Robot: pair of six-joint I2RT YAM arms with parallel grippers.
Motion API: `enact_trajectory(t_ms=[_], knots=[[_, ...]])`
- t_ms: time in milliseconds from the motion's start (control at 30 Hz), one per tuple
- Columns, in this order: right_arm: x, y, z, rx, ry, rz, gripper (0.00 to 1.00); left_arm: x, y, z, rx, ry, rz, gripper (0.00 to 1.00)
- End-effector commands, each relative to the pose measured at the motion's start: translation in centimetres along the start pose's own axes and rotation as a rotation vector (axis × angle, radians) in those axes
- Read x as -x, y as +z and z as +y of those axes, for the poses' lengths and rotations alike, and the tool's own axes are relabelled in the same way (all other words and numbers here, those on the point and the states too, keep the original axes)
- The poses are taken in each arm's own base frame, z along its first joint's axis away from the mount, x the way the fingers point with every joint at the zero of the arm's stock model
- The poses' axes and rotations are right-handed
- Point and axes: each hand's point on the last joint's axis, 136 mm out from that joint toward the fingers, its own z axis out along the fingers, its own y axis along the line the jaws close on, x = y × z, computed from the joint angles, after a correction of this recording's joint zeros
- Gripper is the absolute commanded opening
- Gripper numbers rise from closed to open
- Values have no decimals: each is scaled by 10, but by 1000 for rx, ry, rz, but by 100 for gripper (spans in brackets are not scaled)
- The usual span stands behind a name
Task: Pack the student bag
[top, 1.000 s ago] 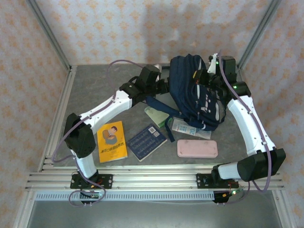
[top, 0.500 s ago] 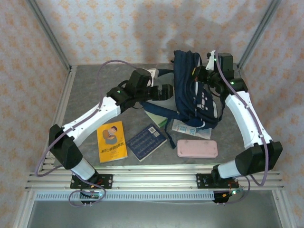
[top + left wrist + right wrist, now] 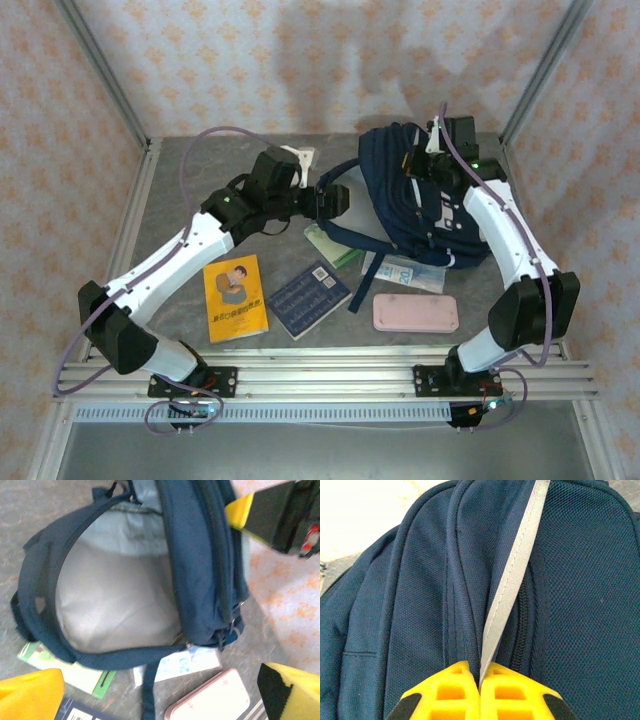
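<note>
Wider and lower than half a second ago: student bag (image 3: 425,215), then upright and narrow, now slumped open toward the left at the far right of the bench (image 3: 190,175). Also shifted: left gripper (image 3: 333,198), drawn back a little leftward from the bag, elbow swung further out to the left. Jaws spread wide in the left wrist view, one yellow fingertip (image 3: 30,695) at each bottom corner, gripping nothing, aimed at the bag mouth with pale grey lining (image 3: 115,605) exposed. Right gripper (image 3: 480,676) at the bag's far top edge, jaws closed, pinching a grey strip (image 3: 512,580) that runs along the navy fabric.

Around the bag, all flat on the bench on its near side:
- blue-and-white booklet (image 3: 400,272), partly tucked under the bag
- green booklet (image 3: 328,243), just beside the mouth
- pink case (image 3: 415,312), near the bench front, apart from the bag
- navy book (image 3: 308,298), left of the pink case
- yellow book (image 3: 235,298), further left, well apart from the bag

Same spots as in the earlier frame for all five. Dark strap and mouth rim between the left gripper and the lining.
</note>
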Motion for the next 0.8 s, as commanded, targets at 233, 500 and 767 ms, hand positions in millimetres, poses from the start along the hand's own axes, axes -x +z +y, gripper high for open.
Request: enact_trajectory(t_ms=[233, 500, 767], knots=[[12, 3, -60, -348, -18, -50, 0, -72, 19, 54, 317, 92, 152, 99], [17, -4, -82, -461, 24, -67, 0, -98, 71, 83, 396, -19, 230, 94], [2, 6, -75, -396, 31, -13, 45, -85, 105, 102, 405, -97, 237, 91]])
